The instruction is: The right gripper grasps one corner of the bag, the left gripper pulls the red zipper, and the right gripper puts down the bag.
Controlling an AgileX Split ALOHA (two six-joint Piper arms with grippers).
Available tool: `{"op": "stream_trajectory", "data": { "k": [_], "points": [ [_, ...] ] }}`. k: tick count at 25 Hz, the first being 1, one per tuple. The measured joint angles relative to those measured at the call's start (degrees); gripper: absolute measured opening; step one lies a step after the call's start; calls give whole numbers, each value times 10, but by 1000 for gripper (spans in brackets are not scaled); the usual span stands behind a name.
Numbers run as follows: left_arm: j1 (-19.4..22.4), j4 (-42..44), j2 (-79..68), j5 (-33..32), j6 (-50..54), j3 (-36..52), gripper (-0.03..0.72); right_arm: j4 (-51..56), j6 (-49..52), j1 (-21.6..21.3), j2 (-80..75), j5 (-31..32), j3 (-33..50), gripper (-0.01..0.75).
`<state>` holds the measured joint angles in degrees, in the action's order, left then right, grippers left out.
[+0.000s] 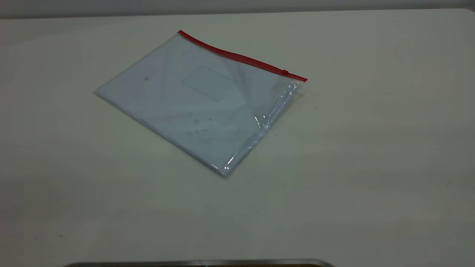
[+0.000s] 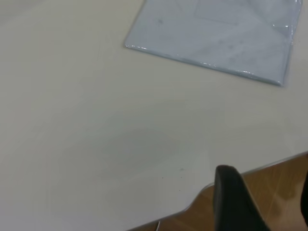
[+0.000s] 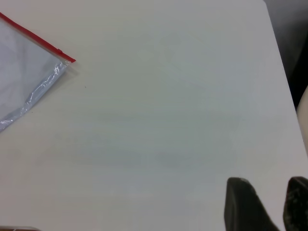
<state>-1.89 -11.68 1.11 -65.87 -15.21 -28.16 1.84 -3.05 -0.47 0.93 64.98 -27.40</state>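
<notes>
The bag (image 1: 193, 104) lies flat on the white table, a clear pouch with a pale blue-white sheet inside. The red zipper (image 1: 237, 56) runs along its far edge, with the small slider tab (image 1: 285, 72) near the right-hand corner (image 1: 302, 79). Neither gripper shows in the exterior view. My left gripper (image 2: 267, 195) is open and empty over the table's near edge, far from the bag (image 2: 216, 38). My right gripper (image 3: 267, 197) is open and empty over bare table, well away from the bag (image 3: 24, 82), its zipper (image 3: 33, 36) and the corner (image 3: 71, 61).
The white table (image 1: 371, 148) stretches widely around the bag. A metal rim (image 1: 200, 262) shows at the front edge. In the left wrist view the table edge (image 2: 199, 195) gives way to wooden floor (image 2: 279, 183). The table's side edge (image 3: 284, 72) shows in the right wrist view.
</notes>
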Motion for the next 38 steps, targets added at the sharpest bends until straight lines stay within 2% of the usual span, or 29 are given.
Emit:
{"op": "stream_trajectory", "data": {
  "k": [25, 29, 31, 38],
  "points": [
    [0, 1, 0, 7, 19, -2, 405, 16, 22, 0, 0, -4, 0, 240],
    [0, 7, -39, 55, 60, -15, 405, 83, -2, 0, -16, -21, -2, 248],
    [0, 7, -103, 92, 69, -22, 405, 138, -31, 0, -64, -55, -3, 280],
    [0, -2, -395, 250, 41, -86, 429, 280, -194, 0, -341, -216, -3, 464]
  ]
}}
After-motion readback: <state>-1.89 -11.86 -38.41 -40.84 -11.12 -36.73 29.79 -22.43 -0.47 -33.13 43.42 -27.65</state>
